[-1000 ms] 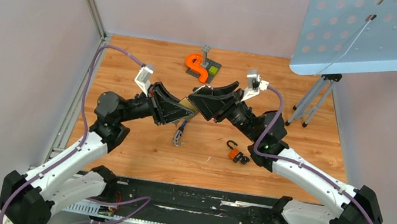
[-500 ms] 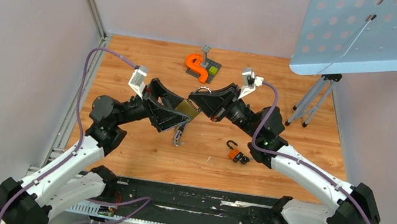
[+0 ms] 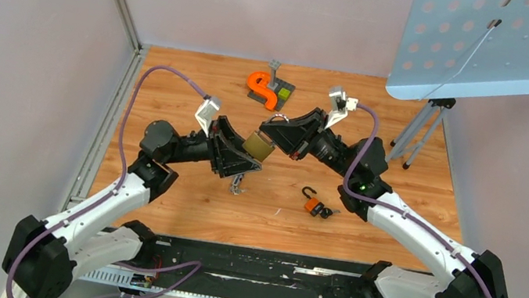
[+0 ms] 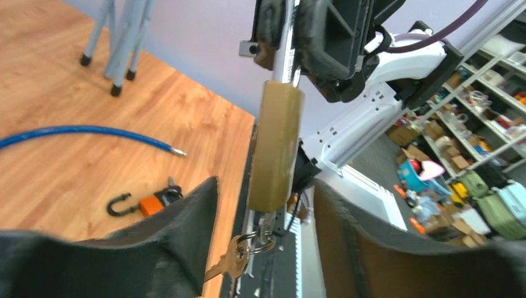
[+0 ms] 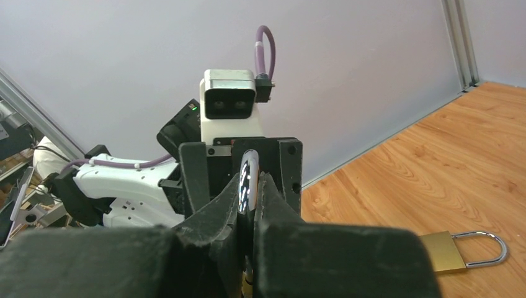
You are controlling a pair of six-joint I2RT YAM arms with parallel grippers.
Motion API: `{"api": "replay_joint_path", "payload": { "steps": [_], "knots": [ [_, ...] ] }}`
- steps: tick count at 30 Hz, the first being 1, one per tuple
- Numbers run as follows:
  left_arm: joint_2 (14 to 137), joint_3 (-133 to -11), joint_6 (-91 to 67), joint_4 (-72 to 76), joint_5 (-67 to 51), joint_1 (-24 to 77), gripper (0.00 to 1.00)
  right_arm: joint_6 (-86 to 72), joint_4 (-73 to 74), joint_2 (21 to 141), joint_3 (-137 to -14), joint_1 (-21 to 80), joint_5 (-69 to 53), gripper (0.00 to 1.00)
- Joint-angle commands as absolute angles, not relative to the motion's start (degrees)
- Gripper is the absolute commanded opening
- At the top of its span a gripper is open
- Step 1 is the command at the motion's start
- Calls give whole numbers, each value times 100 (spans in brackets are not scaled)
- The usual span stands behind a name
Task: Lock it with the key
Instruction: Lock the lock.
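A brass padlock (image 3: pixel 258 146) hangs in the air between the two arms. My right gripper (image 3: pixel 278 130) is shut on its silver shackle (image 5: pixel 248 177), seen edge-on between the fingers. In the left wrist view the padlock body (image 4: pixel 276 146) hangs down between my open left gripper's (image 4: pixel 265 186) fingers, touching neither. A key (image 4: pixel 268 222) sits in the bottom of the lock, and a second key (image 4: pixel 227 261) dangles from its ring beside the left finger. In the top view my left gripper (image 3: pixel 250 159) is just below and left of the lock.
An orange padlock (image 3: pixel 314 204) with an open shackle lies on the wooden table, also in the left wrist view (image 4: pixel 149 202). A blue cable (image 4: pixel 80 130) lies nearby. A second brass padlock (image 5: pixel 459 251) lies on the wood. An orange hook (image 3: pixel 262 88) and a tripod (image 3: pixel 416 132) stand behind.
My left gripper has moved down and its jaws now straddle the lock's lower end. The right gripper has drawn slightly right, still holding the shackle.
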State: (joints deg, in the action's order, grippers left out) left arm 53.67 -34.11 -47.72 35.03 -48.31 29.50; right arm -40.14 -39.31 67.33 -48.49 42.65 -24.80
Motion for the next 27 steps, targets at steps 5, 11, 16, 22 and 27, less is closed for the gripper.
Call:
{"api": "replay_joint_path", "payload": {
  "steps": [5, 11, 16, 22, 27],
  "knots": [
    [5565, -3227, -4722, 4299, -5433, 2879, 33, -4033, -4467, 6419, -5187, 4178, -2637, 0],
    [5434, -3164, -4725, 4397, -5486, 2848, 9, -4034, -4471, 6381, -5189, 4114, -2661, 0],
    [5410, -3154, -4606, 4236, -5429, 2838, 0, -4026, -4509, 6355, -5169, 4058, -2553, 0],
    [5509, -3016, -4663, 4278, -5453, 2843, 0, -4356, -5091, 6504, -5273, 3768, -2728, 0],
    [5334, -2767, -4724, 4451, -5345, 2831, 0, -4544, -5464, 6477, -5304, 3521, -2613, 0]
  ]
}}
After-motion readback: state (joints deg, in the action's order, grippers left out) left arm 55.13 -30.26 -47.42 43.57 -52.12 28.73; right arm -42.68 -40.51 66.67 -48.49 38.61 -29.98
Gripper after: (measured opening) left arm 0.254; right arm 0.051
